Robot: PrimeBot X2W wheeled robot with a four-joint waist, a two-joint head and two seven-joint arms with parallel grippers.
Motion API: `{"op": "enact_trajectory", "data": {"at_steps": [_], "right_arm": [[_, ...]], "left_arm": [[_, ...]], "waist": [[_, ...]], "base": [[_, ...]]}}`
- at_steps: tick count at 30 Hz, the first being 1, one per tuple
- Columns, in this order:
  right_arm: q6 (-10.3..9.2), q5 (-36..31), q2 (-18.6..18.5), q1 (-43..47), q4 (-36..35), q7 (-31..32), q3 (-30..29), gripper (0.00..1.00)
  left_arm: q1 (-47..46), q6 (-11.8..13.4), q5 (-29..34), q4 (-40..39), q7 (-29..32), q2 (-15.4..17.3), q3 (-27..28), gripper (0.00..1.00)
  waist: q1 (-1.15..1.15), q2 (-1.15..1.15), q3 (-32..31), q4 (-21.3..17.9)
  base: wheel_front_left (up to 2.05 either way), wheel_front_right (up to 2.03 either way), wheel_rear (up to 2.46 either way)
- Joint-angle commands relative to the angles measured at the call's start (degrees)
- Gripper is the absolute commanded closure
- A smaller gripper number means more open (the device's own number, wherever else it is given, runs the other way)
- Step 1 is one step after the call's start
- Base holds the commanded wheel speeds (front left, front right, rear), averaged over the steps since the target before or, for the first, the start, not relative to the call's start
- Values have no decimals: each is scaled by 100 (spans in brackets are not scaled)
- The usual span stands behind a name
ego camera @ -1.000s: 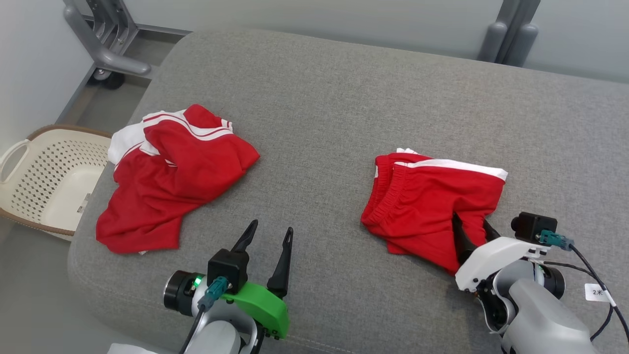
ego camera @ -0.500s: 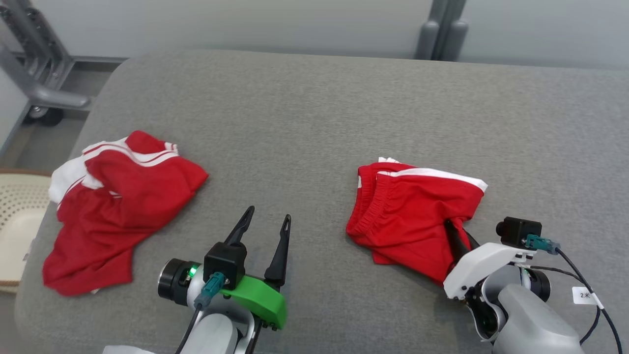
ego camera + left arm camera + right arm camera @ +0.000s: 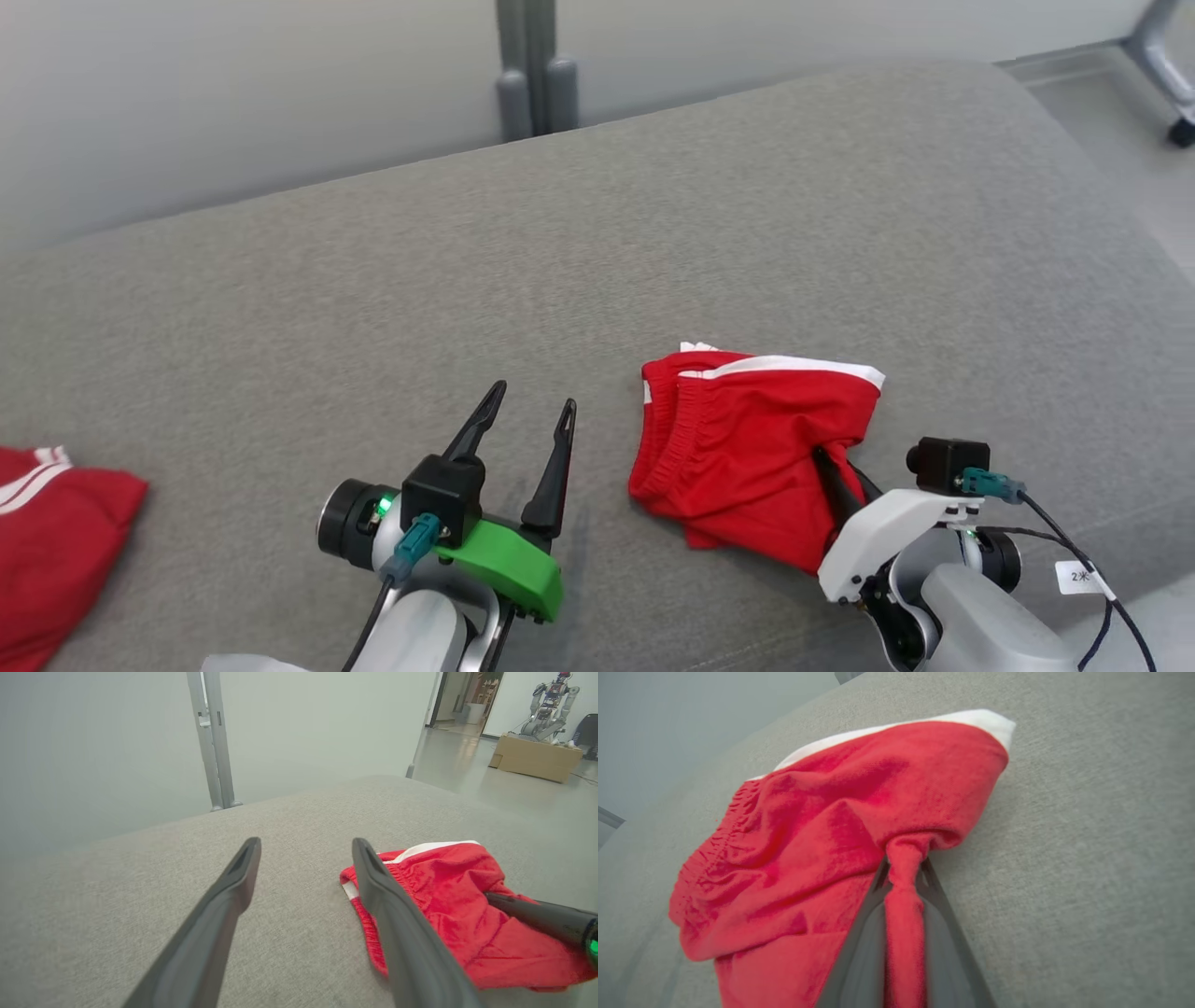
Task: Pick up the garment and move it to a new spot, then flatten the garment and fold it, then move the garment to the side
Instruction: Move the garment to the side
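The garment (image 3: 47,532), bright red with white striped trim, lies partly cut off at the head view's lower left edge, far from both grippers. A second red bundled piece with a white band (image 3: 747,439) (image 3: 448,891) (image 3: 831,812) lies on the grey cushion (image 3: 653,233). My right gripper (image 3: 829,459) (image 3: 902,863) is shut on a pinched fold at that piece's near edge; its dark finger (image 3: 537,912) also shows in the left wrist view. My left gripper (image 3: 534,397) (image 3: 304,843) hovers open and empty just left of the bundle.
A grey metal post (image 3: 527,65) stands behind the cushion against the pale wall. A caster (image 3: 1181,131) sits on the floor at the far right. The left wrist view shows a cardboard box (image 3: 537,756) with another robot (image 3: 553,695) in the room beyond.
The head camera has swung right, so the garment and basket slid left in view. My right gripper has closed on a fold of the bundled piece. The left gripper stays open.
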Motion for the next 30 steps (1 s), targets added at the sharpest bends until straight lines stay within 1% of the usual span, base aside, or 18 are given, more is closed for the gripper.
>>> {"op": "enact_trajectory", "data": {"at_steps": [1, 5, 8, 11, 15, 18, 20, 26, 30], "right_arm": [[0, 34, 12, 106, -28, -1, 87, 100], [0, 90, 14, 24, -93, -1, 182, 100], [0, 81, -19, -44, -116, -1, 212, 100], [0, -52, -61, -230, -166, -1, 303, 100], [-1, -260, -262, -679, -195, -1, 337, 100], [0, -466, -468, -1183, -105, -2, 302, 100], [0, -643, -674, -1580, 9, -2, 280, 100], [0, -1083, -1358, -2724, 813, 42, 203, 100], [0, -1272, -1833, -3300, 1422, 102, 68, 100]], "left_arm": [[-112, 17, -2, -60, -1, 20, -23, 0], [-257, -38, 65, -165, -1, 22, -127, 0], [-324, -46, 104, -202, -1, 27, -177, 0], [-424, -70, 153, -246, -1, 30, -280, 0], [-549, -94, 170, -322, -1, 27, -329, 0], [-648, -117, 265, -413, -1, 29, -364, 0], [-739, -135, 331, -486, -1, 29, -377, 0], [-968, -192, 505, -654, -1, 28, -409, 0], [-1050, -224, 553, -754, -1, 25, -491, 0]], "waist": [[0, 0, -31, -1425], [0, 0, 166, -1647], [0, 0, 277, -1651], [0, 0, 443, -1544], [0, 0, 729, -1255], [0, 0, 991, -960], [0, 0, 1189, -758], [0, 0, 1762, -166], [0, 0, 2054, 203]], "base": [[0, 0, 0], [0, 0, 0], [0, 0, 0], [0, 0, 0], [0, 0, 0], [0, 0, 0], [0, 0, 0], [0, 0, 0], [0, 0, 0]]}}
